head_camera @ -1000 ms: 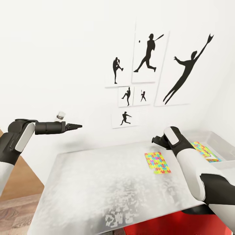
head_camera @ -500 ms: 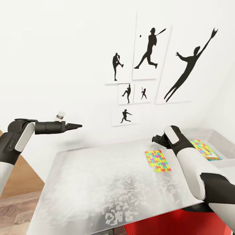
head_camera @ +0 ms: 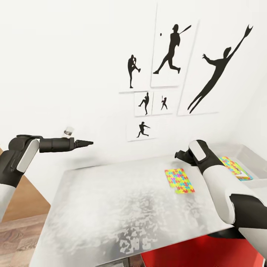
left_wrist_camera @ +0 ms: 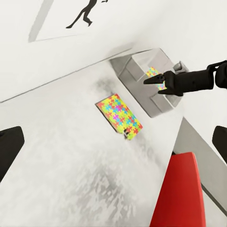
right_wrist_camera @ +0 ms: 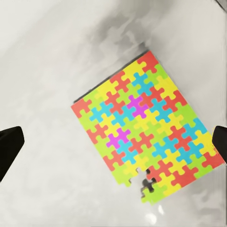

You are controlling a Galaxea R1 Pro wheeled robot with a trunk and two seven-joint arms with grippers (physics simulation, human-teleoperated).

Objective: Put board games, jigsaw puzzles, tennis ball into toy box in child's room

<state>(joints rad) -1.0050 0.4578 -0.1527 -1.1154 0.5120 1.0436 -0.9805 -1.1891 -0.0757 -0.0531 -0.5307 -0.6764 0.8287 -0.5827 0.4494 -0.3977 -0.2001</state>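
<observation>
One jigsaw puzzle (head_camera: 180,180) lies flat on the pale grey table (head_camera: 122,200), and shows close up as a multicolour board (right_wrist_camera: 144,139) with one piece missing. My right gripper (right_wrist_camera: 113,144) hovers above it, open, with its fingers wide apart and nothing between them. Seen from the left wrist, the right gripper (left_wrist_camera: 147,81) reaches out near the toy box (left_wrist_camera: 137,66). The light grey toy box (head_camera: 249,152) stands at the table's right end with a second puzzle board (head_camera: 233,167) inside. My left gripper (head_camera: 87,142) is held high over the table's left edge, open and empty.
A red chair (head_camera: 185,252) stands under the table's near edge, by my right arm. Black sports silhouette prints (head_camera: 174,66) hang on the white wall behind the table. Wood plank floor (head_camera: 18,237) shows at the left.
The whole picture has shifted a little as the camera moved closer to the wall. Both arms keep their poses and the puzzle lies where it was.
</observation>
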